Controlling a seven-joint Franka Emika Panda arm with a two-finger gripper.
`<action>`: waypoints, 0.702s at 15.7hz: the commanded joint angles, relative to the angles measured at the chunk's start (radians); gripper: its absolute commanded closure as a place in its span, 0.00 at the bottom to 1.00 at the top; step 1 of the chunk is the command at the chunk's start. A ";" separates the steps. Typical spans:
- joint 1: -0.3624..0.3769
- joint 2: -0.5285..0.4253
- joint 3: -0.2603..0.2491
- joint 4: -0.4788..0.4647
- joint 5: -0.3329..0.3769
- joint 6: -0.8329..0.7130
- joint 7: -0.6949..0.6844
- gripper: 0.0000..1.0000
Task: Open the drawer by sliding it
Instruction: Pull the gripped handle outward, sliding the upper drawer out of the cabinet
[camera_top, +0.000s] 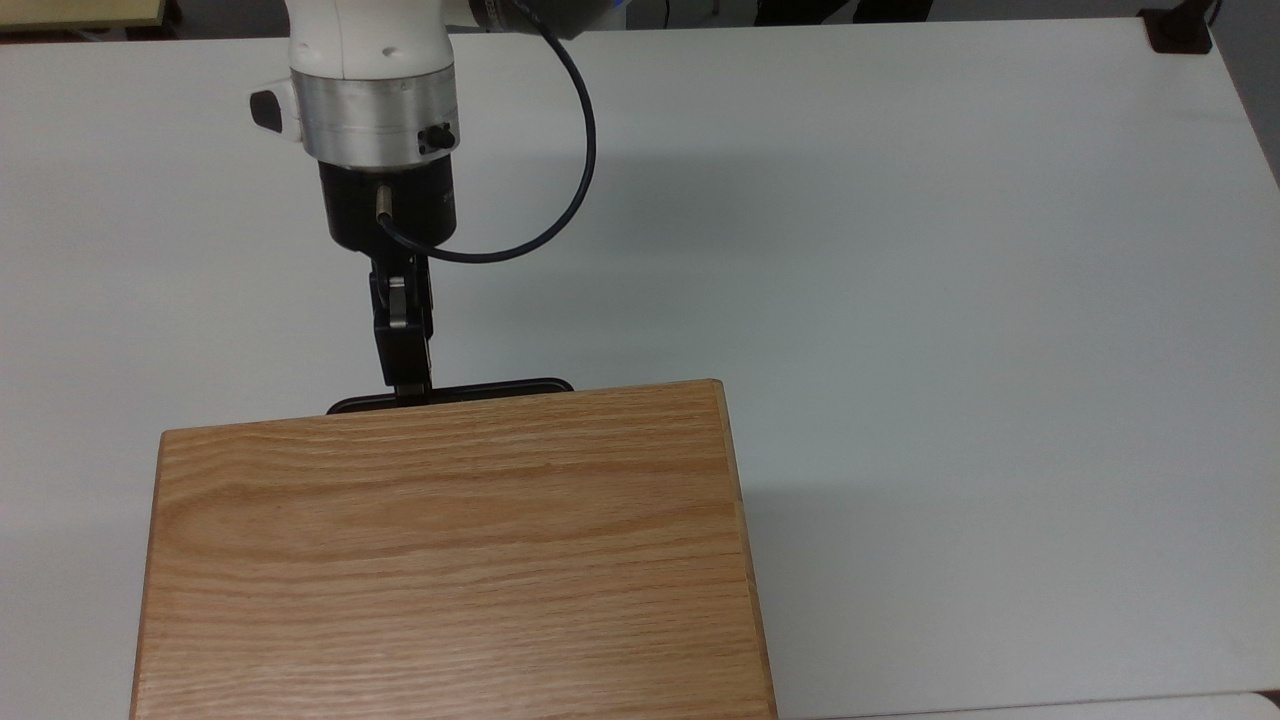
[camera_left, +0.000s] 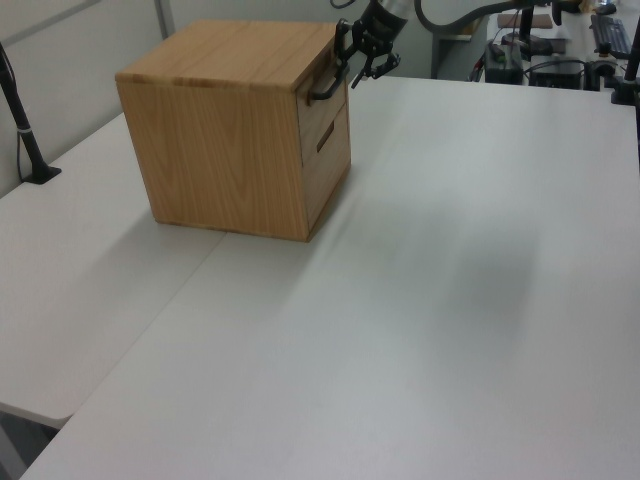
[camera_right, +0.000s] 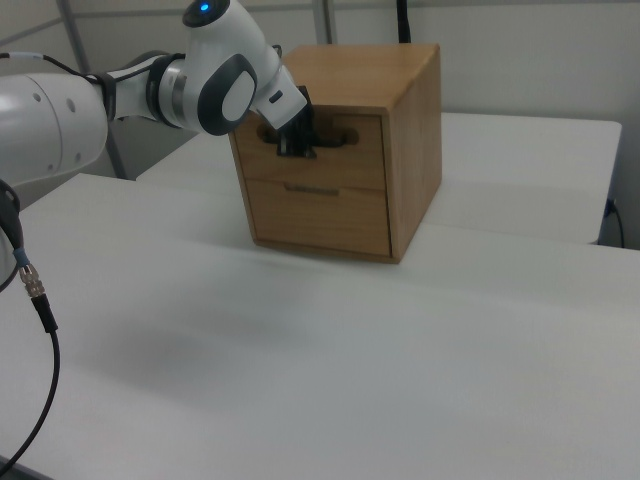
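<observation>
While your arm reaches in from the far edge of the table (camera_top: 900, 250), the hand (camera_top: 410, 385) sits at the black bar handle (camera_top: 500, 388) of the drawer (camera_right: 325, 150), meeting it toward the top view's left end of the bar. In the top view the fingers (camera_top: 403, 345) point straight at the cabinet (camera_top: 450, 560), and their tips overlap the handle just where it pokes out from under the cabinet's grained top. I cannot tell from these views whether the hand is closed on the handle or standing open around it; in the left view the hand (camera_left: 355, 62) shows as a dark cluster touching the upper end of the handle (camera_left: 325, 88), and in the right view the hand (camera_right: 297, 148) covers the right view's left part of the handle (camera_right: 340, 133).

Your drawer is the upper one of two fronts on the cabinet's face. In the right view its front panel lies flush with the cabinet face, so it is shut, and the lower drawer (camera_right: 318, 215) beneath it is also flush. The cabinet stands on the table near the top view's lower left, its handle side facing the far edge where the arm comes from. A black cable (camera_top: 560, 170) loops from the wrist out to the top view's right and back to the dark body above the fingers.
</observation>
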 joint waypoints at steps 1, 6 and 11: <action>0.018 0.011 -0.004 0.006 -0.037 0.003 0.015 0.90; 0.017 -0.023 -0.002 -0.009 -0.041 -0.018 -0.041 0.95; 0.018 -0.076 0.000 -0.047 -0.039 -0.129 -0.122 0.95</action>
